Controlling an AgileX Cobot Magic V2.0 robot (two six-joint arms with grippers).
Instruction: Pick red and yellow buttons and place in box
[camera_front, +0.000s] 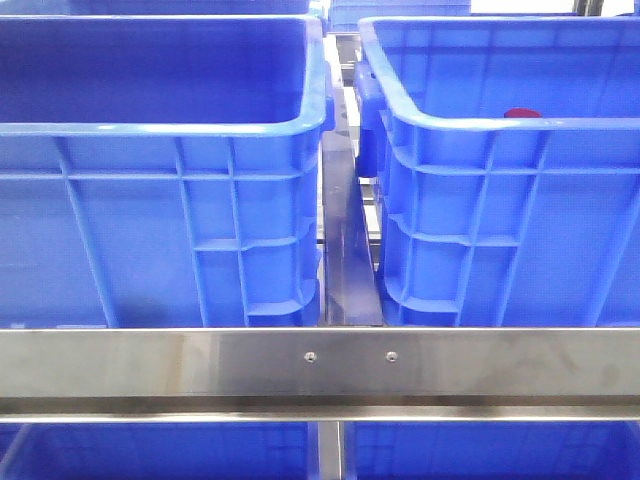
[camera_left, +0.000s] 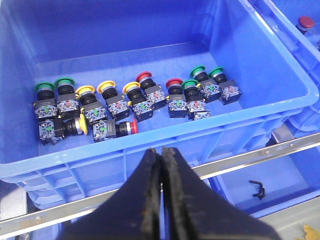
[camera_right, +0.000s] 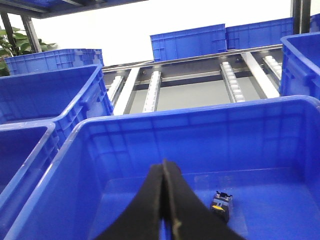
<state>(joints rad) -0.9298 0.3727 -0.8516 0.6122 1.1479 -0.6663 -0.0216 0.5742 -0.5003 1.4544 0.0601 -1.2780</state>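
Presently we found the task at its opening step, with nothing yet picked. The left gripper (camera_left: 161, 170) hung above the near wall of the left crate (camera_left: 280, 107), its fingers pressed together and holding nothing. On that crate's floor lay a row of push buttons on switch bodies: green caps at both ends, yellow buttons (camera_left: 107, 86) left of centre, red buttons (camera_left: 144, 77) toward the middle, and one red-capped unit (camera_left: 133, 127) lying on its side in front of the row. The units stood touching or just beside one another.

The right gripper (camera_right: 163, 187) was likewise closed and empty, over the right crate (camera_right: 200, 117), which held a red-capped unit and one small dark part (camera_right: 220, 204); we could not tell what the latter was. From the front, a red cap (camera_front: 521, 113) just showed above that crate's rim.

We judged the next move to require the left fingers to spread, descend onto a single red or yellow unit, and avoid gripping its neighbours.
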